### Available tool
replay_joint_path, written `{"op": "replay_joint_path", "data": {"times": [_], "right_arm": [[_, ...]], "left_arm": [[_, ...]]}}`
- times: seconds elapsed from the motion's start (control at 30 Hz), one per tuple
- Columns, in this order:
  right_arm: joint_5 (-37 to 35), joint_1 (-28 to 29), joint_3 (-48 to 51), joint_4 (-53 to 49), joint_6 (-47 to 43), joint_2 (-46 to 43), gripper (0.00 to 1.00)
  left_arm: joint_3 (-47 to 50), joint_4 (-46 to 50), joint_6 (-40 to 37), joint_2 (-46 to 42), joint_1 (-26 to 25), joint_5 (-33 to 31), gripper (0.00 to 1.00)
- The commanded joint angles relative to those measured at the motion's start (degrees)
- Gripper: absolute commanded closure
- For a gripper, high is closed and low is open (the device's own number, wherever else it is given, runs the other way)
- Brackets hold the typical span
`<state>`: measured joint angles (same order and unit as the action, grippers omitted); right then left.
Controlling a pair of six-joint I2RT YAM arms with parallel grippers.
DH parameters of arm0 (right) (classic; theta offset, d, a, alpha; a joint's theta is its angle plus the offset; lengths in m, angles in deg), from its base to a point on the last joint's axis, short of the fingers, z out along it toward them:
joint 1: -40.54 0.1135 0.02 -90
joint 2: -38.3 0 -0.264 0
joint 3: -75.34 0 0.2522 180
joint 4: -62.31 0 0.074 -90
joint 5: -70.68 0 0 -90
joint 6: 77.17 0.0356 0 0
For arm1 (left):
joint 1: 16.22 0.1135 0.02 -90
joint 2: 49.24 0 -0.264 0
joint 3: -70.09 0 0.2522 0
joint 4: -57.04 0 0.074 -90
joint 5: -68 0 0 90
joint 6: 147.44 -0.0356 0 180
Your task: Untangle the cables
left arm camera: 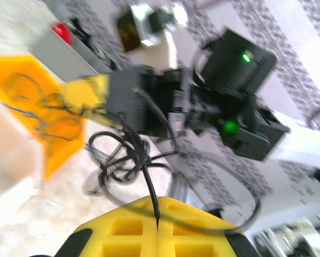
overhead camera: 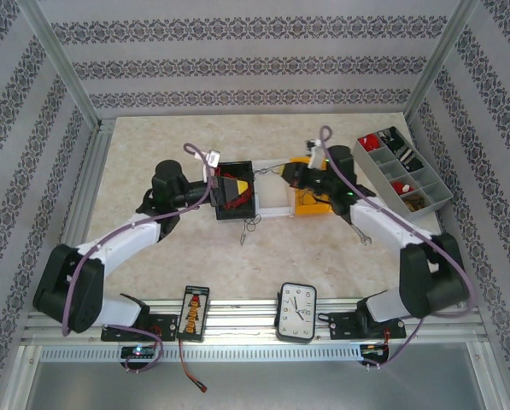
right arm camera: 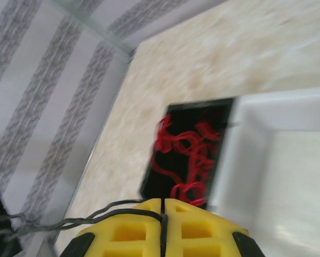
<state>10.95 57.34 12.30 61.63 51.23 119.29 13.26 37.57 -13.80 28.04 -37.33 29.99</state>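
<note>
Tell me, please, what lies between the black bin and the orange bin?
In the top view, a white bin sits between the black bin and the orange bin, with thin cables strung over it.

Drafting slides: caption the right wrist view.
Yellow-fingered right gripper shut on thin black cable; red cables lie in black bin.

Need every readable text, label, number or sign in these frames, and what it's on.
Nothing can be read as it stands.
On the clock: dial numerals, too small to read.
On the black rectangular device: red and yellow label markings, too small to read.
Both wrist views: too blurred to show any print.
</note>
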Motion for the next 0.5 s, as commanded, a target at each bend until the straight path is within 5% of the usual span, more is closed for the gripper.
{"op": "replay_joint_path", "data": {"times": [0.0,0.17,0.33,0.47], "right_arm": [[-11.6,-5.9,5.2,-4.2,1.9,-7.6,1.0],[-17.5,-14.3,10.3,-9.6,2.1,-17.1,1.0],[-15.6,-19.5,10.8,-13.0,0.0,-21.0,1.0],[-17.3,-24.2,9.4,-17.3,-1.6,-22.9,1.0]], "left_arm": [[2.5,6.0,-5.7,-4.8,2.6,-15.1,1.0],[4.4,9.5,-6.3,-8.6,6.0,-26.0,1.0],[3.5,10.9,-7.1,-8.1,6.9,-24.9,1.0],[3.7,14.4,-7.3,-9.3,8.4,-30.4,1.0]]}}
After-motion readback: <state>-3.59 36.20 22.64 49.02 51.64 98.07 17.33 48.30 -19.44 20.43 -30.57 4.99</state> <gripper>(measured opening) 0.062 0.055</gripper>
